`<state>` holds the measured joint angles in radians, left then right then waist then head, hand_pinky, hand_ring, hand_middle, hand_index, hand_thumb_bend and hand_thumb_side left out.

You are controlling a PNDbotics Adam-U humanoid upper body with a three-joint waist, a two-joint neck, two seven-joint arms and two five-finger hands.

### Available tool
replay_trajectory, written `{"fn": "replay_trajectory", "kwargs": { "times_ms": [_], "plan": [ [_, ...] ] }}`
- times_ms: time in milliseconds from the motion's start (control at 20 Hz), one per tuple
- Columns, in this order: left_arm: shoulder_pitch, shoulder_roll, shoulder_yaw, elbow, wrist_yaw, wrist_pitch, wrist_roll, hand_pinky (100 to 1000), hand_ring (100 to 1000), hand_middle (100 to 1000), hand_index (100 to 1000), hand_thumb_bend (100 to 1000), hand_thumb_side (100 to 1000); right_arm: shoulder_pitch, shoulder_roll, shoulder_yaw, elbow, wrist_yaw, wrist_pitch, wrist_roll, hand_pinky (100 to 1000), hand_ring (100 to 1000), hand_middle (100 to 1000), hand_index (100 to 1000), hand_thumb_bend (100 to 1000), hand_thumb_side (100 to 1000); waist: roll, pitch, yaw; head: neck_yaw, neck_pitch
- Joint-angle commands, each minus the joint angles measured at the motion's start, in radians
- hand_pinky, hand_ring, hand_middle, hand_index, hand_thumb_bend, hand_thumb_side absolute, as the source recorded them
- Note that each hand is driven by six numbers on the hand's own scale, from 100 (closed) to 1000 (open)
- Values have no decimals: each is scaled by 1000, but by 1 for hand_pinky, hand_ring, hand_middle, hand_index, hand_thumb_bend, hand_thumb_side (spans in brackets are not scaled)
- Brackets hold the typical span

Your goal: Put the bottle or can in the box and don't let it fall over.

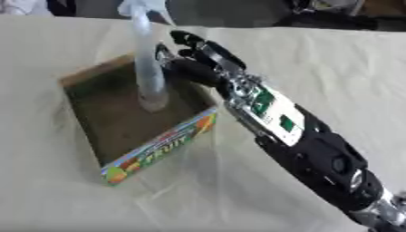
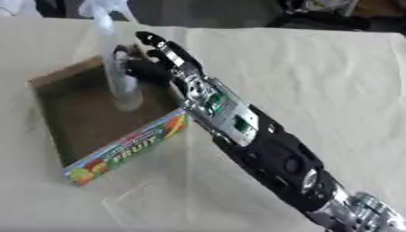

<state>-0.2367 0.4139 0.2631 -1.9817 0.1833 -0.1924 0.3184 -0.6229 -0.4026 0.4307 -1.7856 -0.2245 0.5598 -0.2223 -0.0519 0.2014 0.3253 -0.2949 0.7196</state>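
A shallow brown cardboard box (image 1: 119, 118) with a bright fruit-printed front wall is seen lying askew on the cream cloth-covered table (image 1: 333, 68). Inside it, toward the box's one-o'clock corner, a tall clear plastic bottle (image 1: 147, 68) is stood upright on the box floor, its base against the brown bottom and its top reaching up past the far table edge.

The right arm (image 1: 317, 154), black with silver joints and a green-and-white panel on the forearm, is stretched in from the five-o'clock corner toward eleven o'clock, passing over the box's right wall. The right hand (image 1: 198, 61) is held just beside the bottle, at its three-o'clock side, with the fingers (image 2: 162, 47) extended nearly straight and pointing toward eleven o'clock. The thumb (image 2: 120, 55) is set close to the bottle's side, but whether it touches cannot be told. The hand is thus shown released, not clasped round the bottle.
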Motion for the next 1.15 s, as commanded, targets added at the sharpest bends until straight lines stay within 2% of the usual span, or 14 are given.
{"fn": "replay_trajectory", "kwargs": {
  "times_ms": [50, 200, 350, 500, 650, 700, 850, 950, 1150],
  "plan": [
    [0, 41, 15, -18, -10, 3, 5, 1000, 679, 720, 748, 568, 302, 19, -64, -23, -108, -10, 8, 9, 1000, 1000, 1000, 1000, 100, 529, 6, -26, -5, 12, 7],
    [12, 43, 20, -18, -12, 9, 9, 1000, 678, 720, 748, 570, 303, 77, -118, -73, -194, -43, 21, -5, 1000, 1000, 1000, 1000, 100, 528, 6, -30, -17, 24, 6],
    [21, 40, 22, -18, -16, 16, 12, 1000, 677, 720, 747, 572, 304, 129, -166, -145, -212, -72, -33, -58, 1000, 1000, 1000, 1000, 100, 529, 5, -31, -33, 38, 4],
    [23, 39, 20, -18, -17, 21, 9, 1000, 676, 720, 747, 573, 306, 174, -204, -216, -214, -79, -123, -118, 1000, 1000, 1000, 1000, 100, 470, 7, -31, -48, 61, 1],
    [28, 36, 16, -18, -16, 28, 3, 1000, 675, 719, 746, 574, 307, 223, -230, -291, -214, -108, -236, -211, 1000, 1000, 1000, 1000, 100, 470, 9, -32, -64, 80, 0],
    [32, 36, 14, -18, -16, 32, 0, 1000, 673, 719, 746, 574, 309, 241, -236, -317, -214, -118, -269, -249, 1000, 1000, 1000, 973, 100, 470, 9, -32, -72, 89, 4],
    [41, 32, 8, -18, -17, 43, -11, 1000, 672, 719, 745, 576, 311, 294, -258, -389, -214, -127, -350, -340, 1000, 1000, 1000, 969, 100, 470, 7, -35, -90, 109, 14],
    [45, 31, 4, -18, -17, 50, -17, 1000, 671, 718, 745, 577, 312, 329, -270, -427, -214, -119, -404, -379, 1000, 1000, 1000, 998, 100, 470, 6, -36, -99, 119, 16],
    [48, 28, -1, -18, -17, 58, -28, 1000, 670, 718, 745, 580, 313, 394, -260, -482, -214, -115, -521, -420, 1000, 1000, 1000, 1000, 100, 470, 1, -39, -112, 132, 22]
  ]
}}
